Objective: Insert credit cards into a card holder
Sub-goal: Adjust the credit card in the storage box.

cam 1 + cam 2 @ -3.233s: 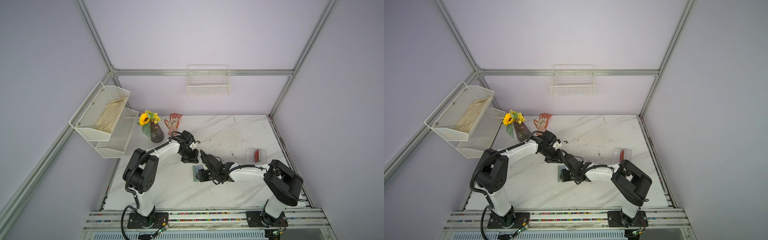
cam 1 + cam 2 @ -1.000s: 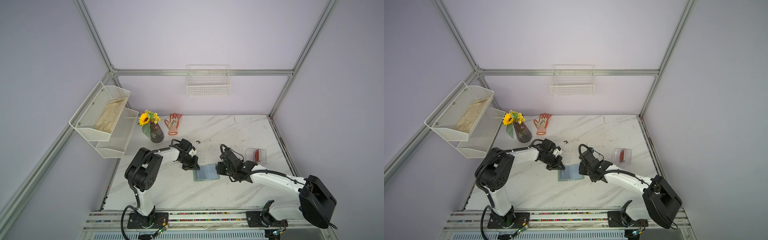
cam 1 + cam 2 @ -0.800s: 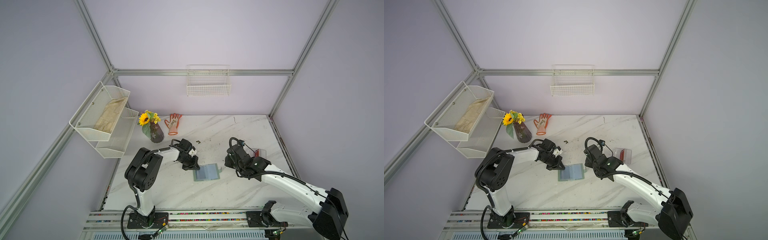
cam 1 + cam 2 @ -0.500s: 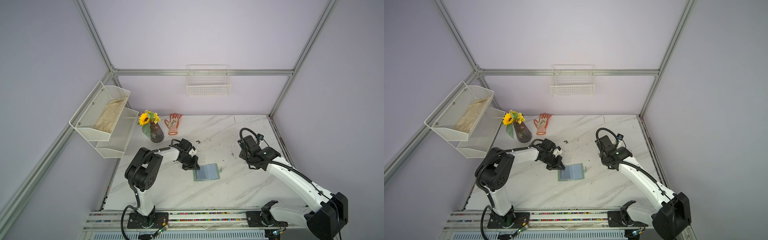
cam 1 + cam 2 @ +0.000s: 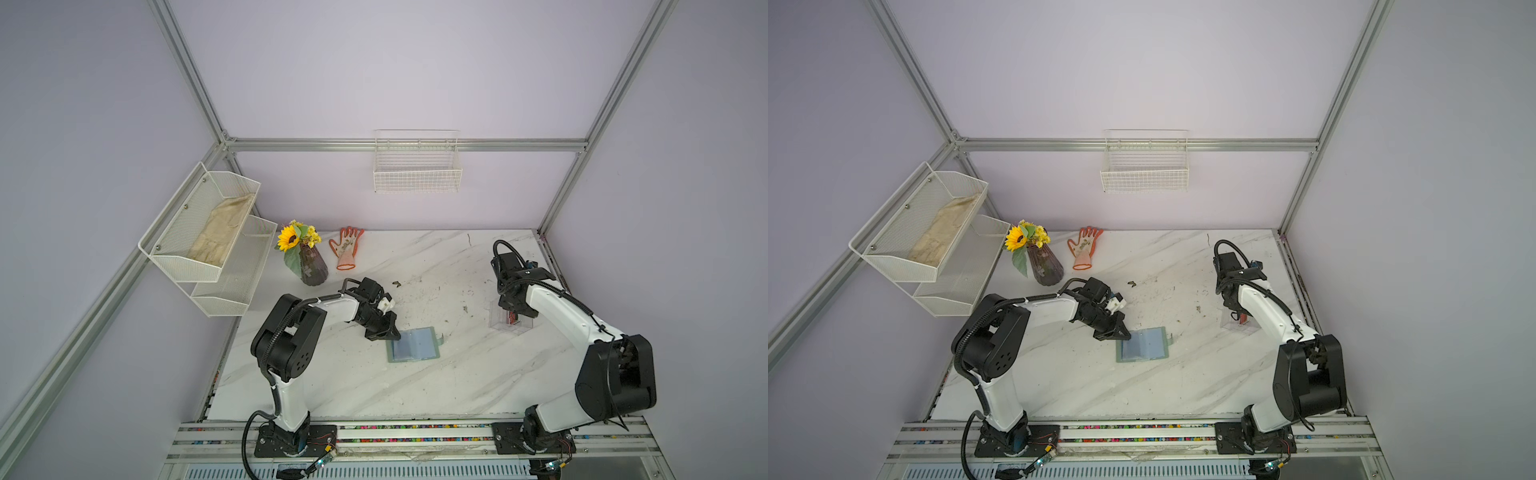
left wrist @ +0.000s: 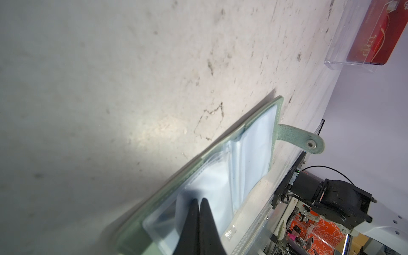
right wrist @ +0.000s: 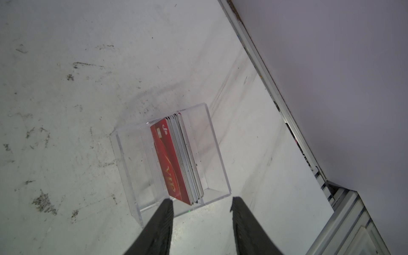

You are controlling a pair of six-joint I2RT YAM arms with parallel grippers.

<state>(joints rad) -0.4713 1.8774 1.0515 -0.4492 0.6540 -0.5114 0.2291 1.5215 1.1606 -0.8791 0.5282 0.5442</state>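
In both top views your card holder point(image 5: 413, 344) lies open and flat on the marble table point(image 5: 374, 390), just below the middle of the frame. Its clear sleeves point(image 6: 254, 143) face up and its snap tab point(image 5: 440, 338) points right. Your left gripper point(image 5: 386, 332) sits at the holder's upper left corner. The left wrist view shows its jaws closed with the tips down on a sleeve, and you cannot tell whether any plastic is pinched between them.

A little further back, at the right of the frame, your right gripper point(image 7: 201, 205) hangs over the clear acrylic box point(image 7: 217, 141) with its jaws spread apart and nothing between them. The credit cards point(image 7: 187, 159) stand on edge inside that box, with the red one with gold VIP lettering at the front of the stack.

At the far left of the table stand a vase of sunflowers point(image 5: 311, 268) and an orange glove point(image 5: 347, 249).
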